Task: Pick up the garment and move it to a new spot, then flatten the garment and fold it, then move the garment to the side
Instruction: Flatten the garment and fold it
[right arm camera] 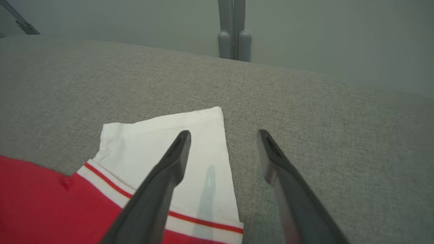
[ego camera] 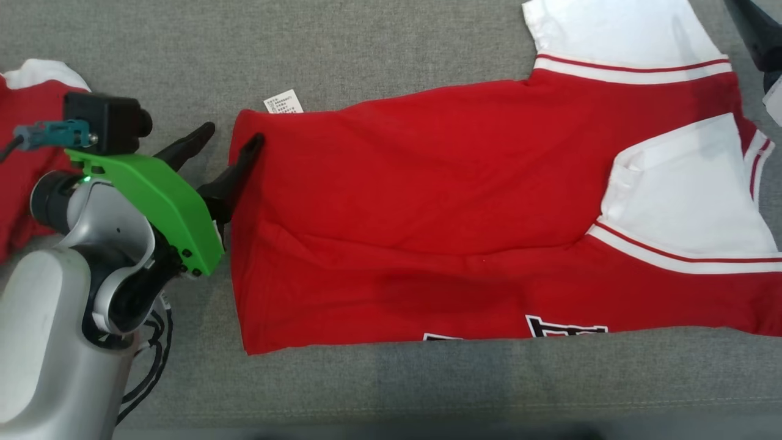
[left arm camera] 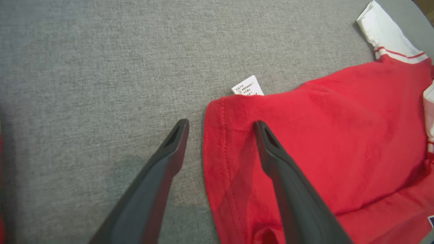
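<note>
Your left hand: spread, empty, astride shirt hem.
Your right hand: spread, empty, astride sleeve edge.
Room: worktop beyond both.

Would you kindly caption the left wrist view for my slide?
Open left gripper straddling the hem of the red garment on grey fabric, care label peeking out.

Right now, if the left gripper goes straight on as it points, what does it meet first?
Likely the hem corner of the red garment: the open left gripper straddles that edge. Its white label lies just beyond, then grey surface. Tip height is unclear.
</note>
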